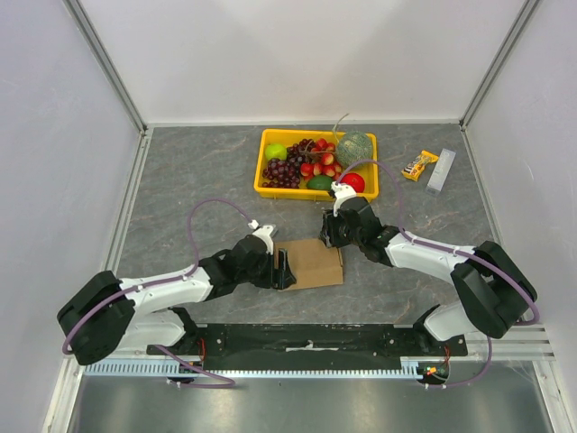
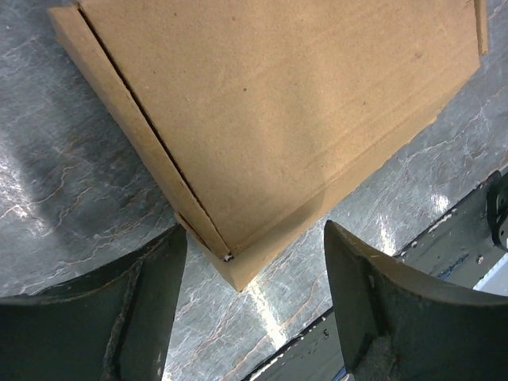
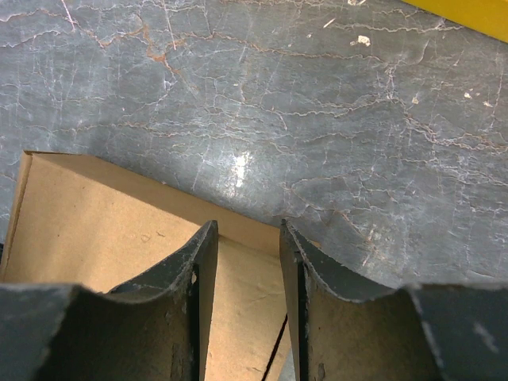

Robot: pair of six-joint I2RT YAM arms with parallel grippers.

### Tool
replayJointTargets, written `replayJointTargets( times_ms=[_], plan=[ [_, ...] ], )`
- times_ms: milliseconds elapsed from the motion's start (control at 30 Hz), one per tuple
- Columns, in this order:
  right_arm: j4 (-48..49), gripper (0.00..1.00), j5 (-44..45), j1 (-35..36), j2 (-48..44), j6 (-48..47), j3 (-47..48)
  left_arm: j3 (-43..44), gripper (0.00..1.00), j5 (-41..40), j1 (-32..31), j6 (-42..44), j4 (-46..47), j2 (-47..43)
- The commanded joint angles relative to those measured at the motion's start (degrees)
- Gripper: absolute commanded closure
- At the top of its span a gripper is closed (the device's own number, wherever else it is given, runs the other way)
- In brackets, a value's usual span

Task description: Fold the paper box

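Observation:
The paper box (image 1: 315, 263) lies flat on the grey table as a slim, closed brown cardboard box. My left gripper (image 1: 284, 269) is at its left end, jaws open. In the left wrist view the box (image 2: 278, 103) shows a corner just ahead of the gap in that gripper (image 2: 254, 238), and neither finger touches it. My right gripper (image 1: 327, 233) is over the box's far right corner. In the right wrist view its fingers stand apart over the box (image 3: 95, 222) top at the far edge, and the right gripper (image 3: 248, 226) grips nothing.
A yellow tray (image 1: 261, 176) with grapes, strawberries and other fruit stands behind the box. A snack bar (image 1: 419, 165) and a pale grey block (image 1: 441, 170) lie at the back right. A black rail (image 1: 306, 338) runs along the near edge.

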Motion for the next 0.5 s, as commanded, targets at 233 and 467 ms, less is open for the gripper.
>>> replayJointTargets(
  times_ms=[233, 467],
  plan=[
    [-3.43, 0.57, -1.40, 0.19, 1.66, 0.39, 0.28, 0.23, 0.35, 3.90, -0.06, -0.88, 3.64, 0.90],
    [-3.87, 0.57, -1.84, 0.19, 1.40, 0.48, 0.02, 0.05, 0.37, 3.02, -0.15, -1.41, 3.64, 1.34]
  ],
)
